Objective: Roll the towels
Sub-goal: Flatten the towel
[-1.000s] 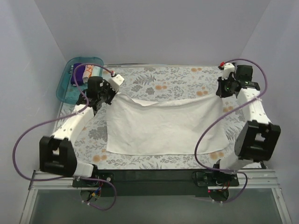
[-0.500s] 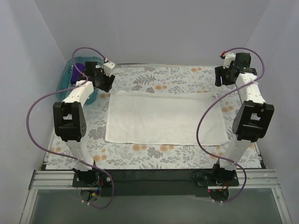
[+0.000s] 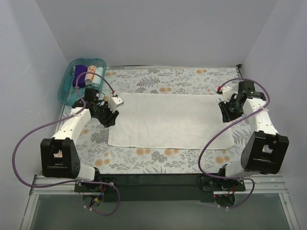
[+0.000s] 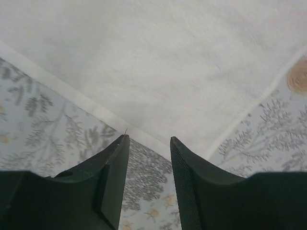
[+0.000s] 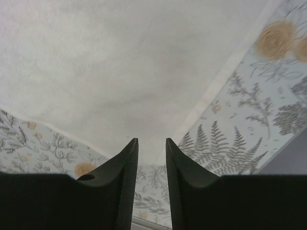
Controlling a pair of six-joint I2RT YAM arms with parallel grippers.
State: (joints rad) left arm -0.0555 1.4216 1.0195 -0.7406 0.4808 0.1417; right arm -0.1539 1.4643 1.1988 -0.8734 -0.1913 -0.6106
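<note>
A large white towel [image 3: 168, 120] lies flat and spread out on the floral sheet [image 3: 168, 81]. My left gripper [image 3: 111, 118] hovers low at the towel's left edge, open, with only the sheet between its fingers. In the left wrist view the left gripper [image 4: 148, 140] points at the towel's hem [image 4: 86, 100]. My right gripper [image 3: 226, 114] is at the towel's right edge, also open and empty. In the right wrist view the right gripper [image 5: 150, 141] sits just short of a corner of the towel [image 5: 120, 62]. A dark purple towel [image 3: 80, 79] and a small white-orange roll [image 3: 91, 72] lie in the tray.
The teal translucent tray [image 3: 64, 90] stands at the back left corner, just behind my left arm. Grey walls close in the left, right and back sides. A dark rail with the arm bases runs along the near edge [image 3: 153, 179].
A second ago both grippers held the towel's far corners, lifted. They let go, the towel dropped flat, and both arms came down to its left and right edges with jaws apart.
</note>
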